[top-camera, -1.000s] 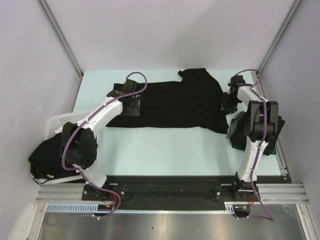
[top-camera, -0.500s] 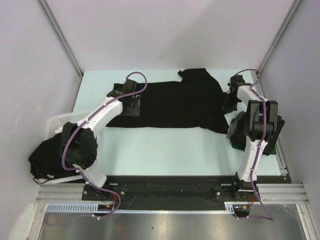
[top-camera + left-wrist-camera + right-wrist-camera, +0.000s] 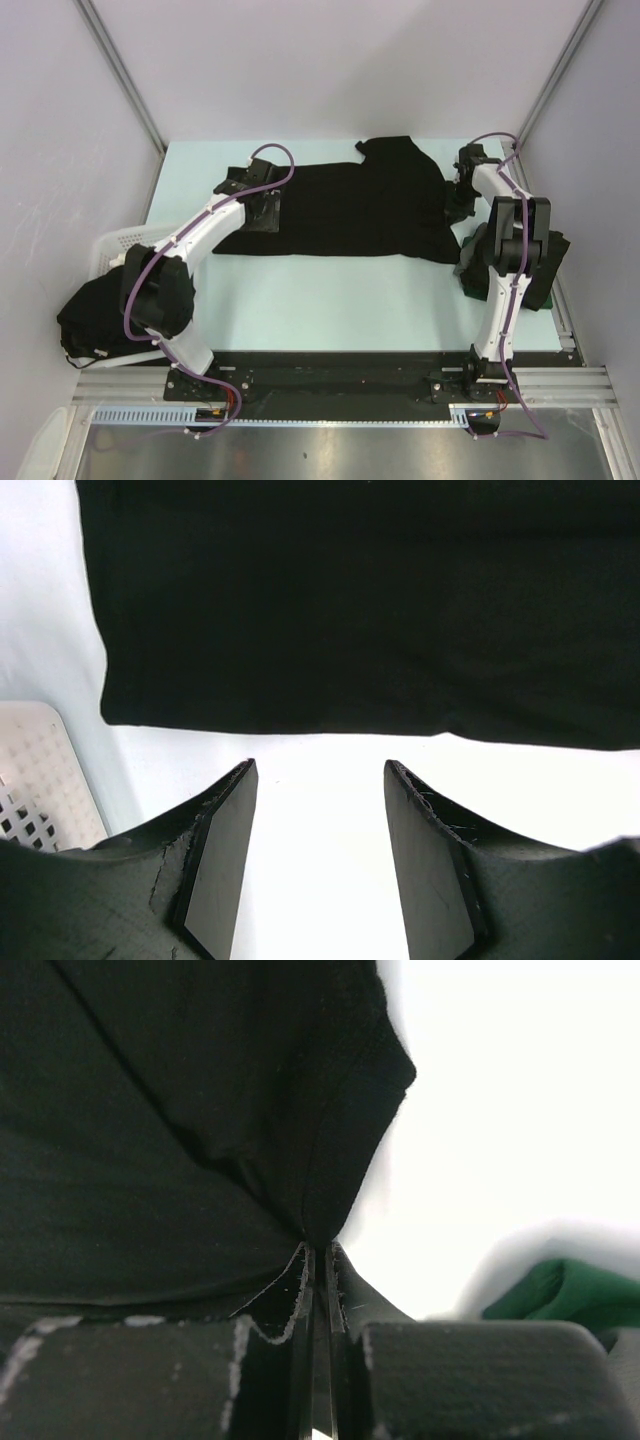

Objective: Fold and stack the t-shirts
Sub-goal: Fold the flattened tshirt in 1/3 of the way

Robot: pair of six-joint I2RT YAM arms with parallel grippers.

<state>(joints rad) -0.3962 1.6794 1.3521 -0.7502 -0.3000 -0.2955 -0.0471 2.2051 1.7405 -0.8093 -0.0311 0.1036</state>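
From my remote station: a black t-shirt (image 3: pixel 345 208) lies spread across the far half of the pale table (image 3: pixel 330 300), between the two arms. The right gripper (image 3: pixel 455 204) is at the shirt's right edge. In its wrist view the jaws are pressed together on a pinch of the black cloth (image 3: pixel 180 1140), which fans out from the fingertips (image 3: pixel 318 1250) in folds. The left gripper (image 3: pixel 262 212) is at the shirt's left end. In its wrist view the jaws stand apart with nothing between them (image 3: pixel 318 770); bare table shows in the gap, and the shirt's straight edge (image 3: pixel 350 630) runs across the frame just beyond the fingertips.

From overhead I cannot make out either set of fingers against the dark cloth, nor whether the left gripper touches the shirt. The right arm covers part of the shirt's right side, and both wrist views cut the garment off at the frame.

The shirt is plain and mostly flat, with one part jutting toward the far edge and a rumpled right end. A white slotted basket (image 3: pixel 115 245) sits at the table's left, with a heap of black cloth (image 3: pixel 95 315) in it under the left arm. A green cloth (image 3: pixel 560 1295) lies near the right gripper.
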